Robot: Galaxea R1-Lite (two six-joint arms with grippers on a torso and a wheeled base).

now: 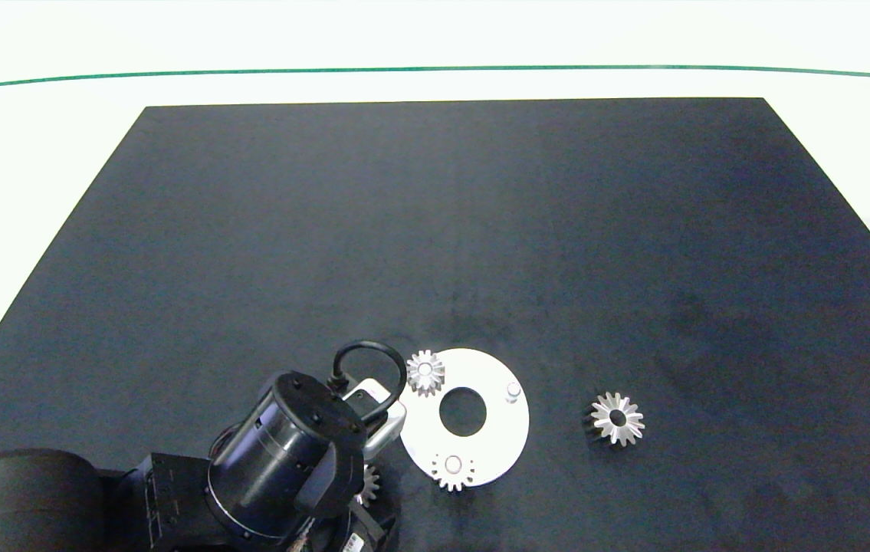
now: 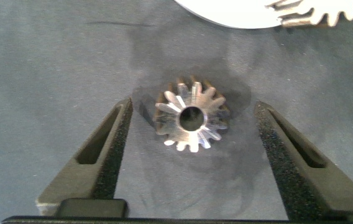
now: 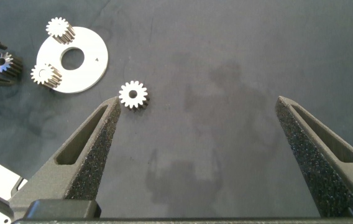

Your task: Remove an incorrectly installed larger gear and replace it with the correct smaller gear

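Near the front of the desk, just left of the middle, the left gripper hangs low over the black mat, fingers spread wide. Between them, touching neither, a smaller gear lies flat on the mat, just short of the round white plate. On the plate, two more small gears sit on the rim: one at the near side, one at the far left. A bare peg stands at the plate's right. The larger gear lies on the mat right of the plate, well apart. Right gripper hovers high above the mat, fingers spread, holding nothing.
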